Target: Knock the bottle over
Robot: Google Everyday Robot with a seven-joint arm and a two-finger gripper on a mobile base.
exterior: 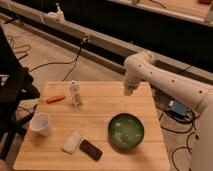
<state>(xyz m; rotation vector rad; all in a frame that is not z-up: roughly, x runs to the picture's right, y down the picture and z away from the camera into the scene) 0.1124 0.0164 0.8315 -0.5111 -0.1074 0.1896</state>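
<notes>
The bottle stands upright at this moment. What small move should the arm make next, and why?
Probably sweep the gripper sideways across the table toward the bottle. The bottle stands upright, well apart from the gripper, which hangs over the tabletop at about the same depth. The green bowl sits nearer the camera, out of that path.
</notes>
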